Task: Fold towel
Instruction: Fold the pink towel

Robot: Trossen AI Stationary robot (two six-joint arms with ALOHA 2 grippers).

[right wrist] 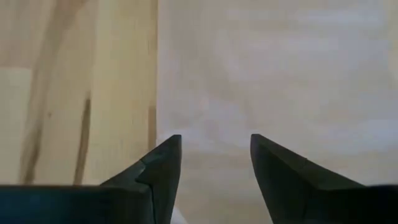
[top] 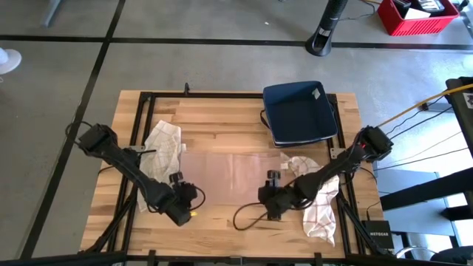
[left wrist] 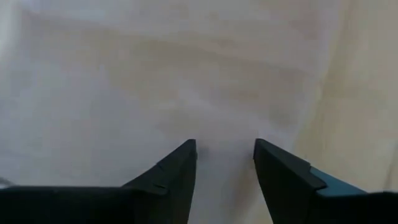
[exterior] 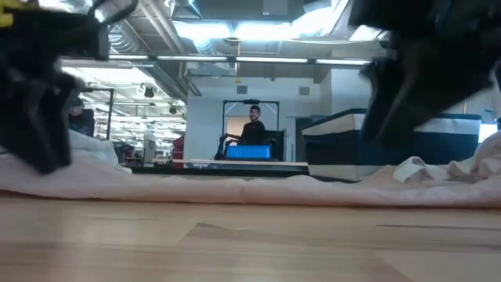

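A thin, pale towel (top: 229,171) lies spread flat across the middle of the wooden desk (top: 222,118), its surface so sheer that the wood grain shows through it. The left gripper (top: 194,193) sits low at the towel's near left corner, and in the left wrist view its two dark fingers (left wrist: 171,174) stand spread apart over the cloth with nothing between them. The right gripper (top: 267,193) is low at the towel's near right corner; in the right wrist view its fingers (right wrist: 158,168) are likewise spread, poised over the towel's edge (right wrist: 157,93) where cloth meets bare wood. A crumpled checked cloth (top: 166,148) lies on the left side of the desk beneath the left arm, and another crumpled cloth (top: 319,210) lies on the right side under the right arm. A dark blue tray (top: 299,112) sits at the far right of the desk. In the low view, a person (exterior: 252,125) stands in the room beyond the desk, behind a blue bin (exterior: 249,151).
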